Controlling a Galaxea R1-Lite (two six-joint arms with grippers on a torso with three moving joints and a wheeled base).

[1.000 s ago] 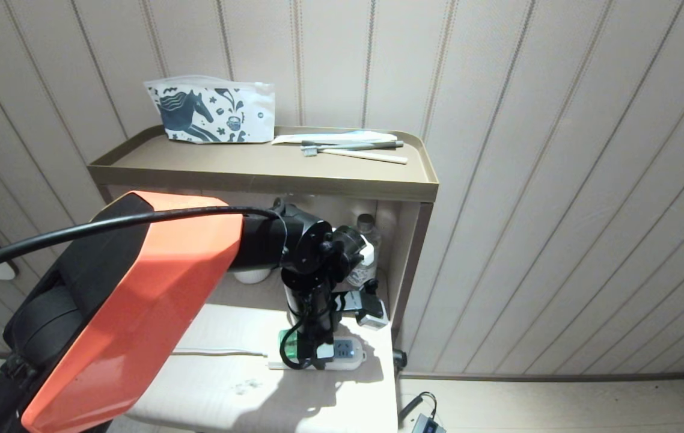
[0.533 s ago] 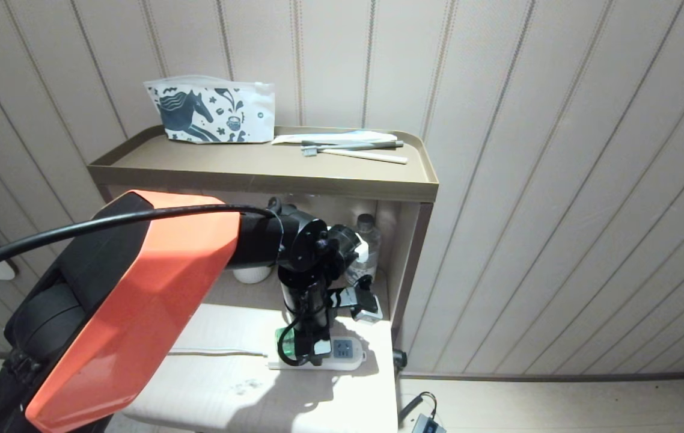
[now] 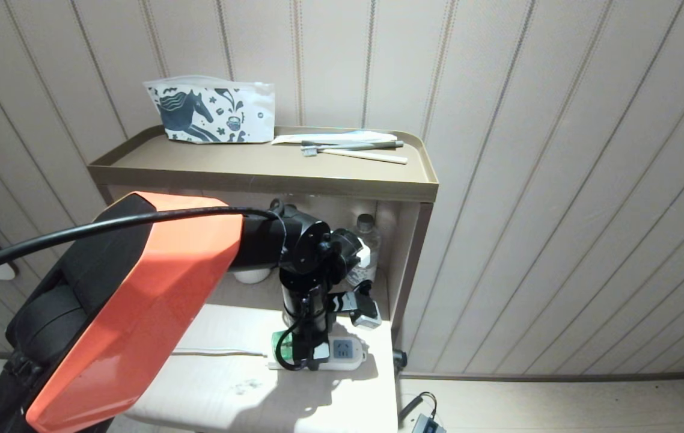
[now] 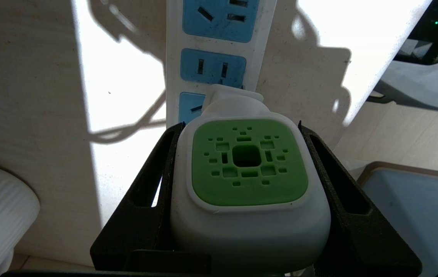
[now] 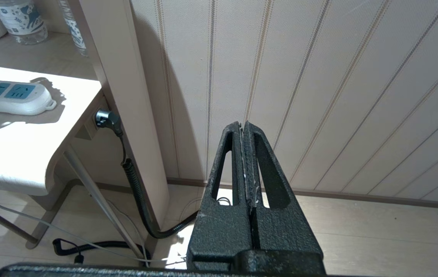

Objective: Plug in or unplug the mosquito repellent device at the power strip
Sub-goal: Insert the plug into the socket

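Observation:
The mosquito repellent device point(image 4: 246, 165), a white body with a green vented top, sits between the black fingers of my left gripper point(image 4: 241, 125), which is shut on its sides. Its white plug end rests against the power strip point(image 4: 219, 38), just below two free blue sockets; the prongs are hidden. In the head view the left gripper point(image 3: 303, 352) points down at the power strip point(image 3: 348, 355) on the pale tabletop, with the device's green point(image 3: 279, 341) showing beside it. My right gripper point(image 5: 243, 125) is shut on nothing, parked low beside the table.
Water bottles point(image 3: 366, 240) and a white cup point(image 3: 252, 275) stand at the back under the brown shelf point(image 3: 258, 174). A printed pouch point(image 3: 210, 114) and toothbrushes point(image 3: 354, 150) lie on the shelf. The shelf's side panel point(image 3: 405, 264) is close on the right. The strip's cord point(image 3: 216, 352) runs left.

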